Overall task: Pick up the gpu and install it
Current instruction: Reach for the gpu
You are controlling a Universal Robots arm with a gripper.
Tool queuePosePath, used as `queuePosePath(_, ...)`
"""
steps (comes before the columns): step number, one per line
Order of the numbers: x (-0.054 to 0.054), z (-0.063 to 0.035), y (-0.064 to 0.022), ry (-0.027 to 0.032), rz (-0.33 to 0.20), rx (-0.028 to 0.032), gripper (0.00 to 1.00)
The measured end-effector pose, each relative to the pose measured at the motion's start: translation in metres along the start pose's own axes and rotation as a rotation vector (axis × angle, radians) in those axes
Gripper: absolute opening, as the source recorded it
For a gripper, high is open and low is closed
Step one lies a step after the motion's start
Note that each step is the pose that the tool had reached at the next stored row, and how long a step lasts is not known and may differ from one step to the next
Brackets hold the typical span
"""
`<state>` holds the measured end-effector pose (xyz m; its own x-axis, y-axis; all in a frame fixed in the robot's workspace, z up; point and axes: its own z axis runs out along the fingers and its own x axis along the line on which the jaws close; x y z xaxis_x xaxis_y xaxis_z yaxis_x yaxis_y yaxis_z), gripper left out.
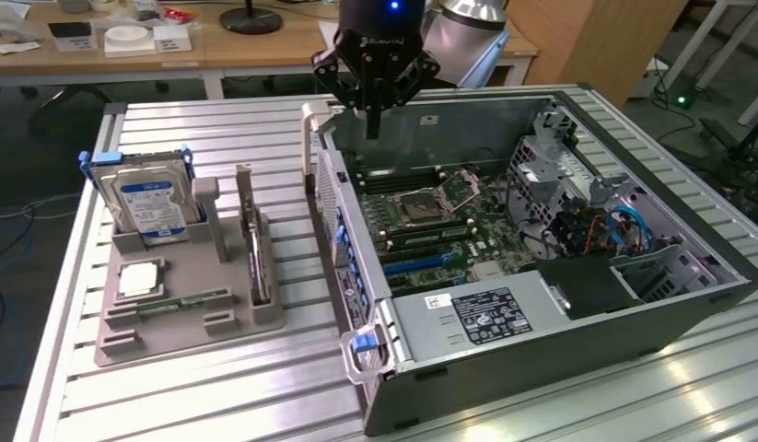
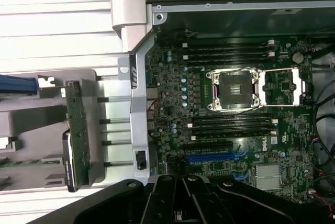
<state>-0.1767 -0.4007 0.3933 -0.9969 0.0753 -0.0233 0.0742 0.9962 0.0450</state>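
Nearest the cam in the exterior view is the open pc case [image 1: 539, 368], lying on its side on the slatted metal desk [image 1: 231, 387]. Its power supply [image 1: 477, 318] sits at the near end w/ the label facing up.

On the exterior view's left, just beside the case, there's a grey holder [image 1: 169, 343] w/ the spare parts. A cpu chip [image 1: 139, 279] lies flat and a green memory stick [image 1: 169, 303] stands on its long edge in it at the near end.

The gpu [image 1: 253, 244] stands on its edge in a slot on the holder's case side, so it's not picked up yet and not in the case. A hard drive [image 1: 145, 198] w/ a blue label stands upright further back, on the side away from the case.

Going deeper into the case, the motherboard [image 1: 440, 230] is in plain sight. It has a blue slot [image 1: 415, 261] nearer the power supply, and the cpu socket [image 1: 428, 201] past that w/ its metal frame flipped open. Some blue cables [image 1: 624, 235] are bundled over on the exterior view's right.

At the far end the claw [image 1: 374, 132] hangs over the case's far corner on the exterior view's left. It's closed, fingers pressed together w/ nothing between them, and it's well apart from the gpu.

Behind all that is a wooden desk [image 1: 231, 51] w/ a black lamp base [image 1: 252, 18] and some small boxes.
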Motion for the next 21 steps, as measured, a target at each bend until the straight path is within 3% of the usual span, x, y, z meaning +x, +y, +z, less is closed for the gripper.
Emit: queuePosePath(21,0.014,-0.0004,-0.0027,-0.0001,0.000,0.0000,0.10)
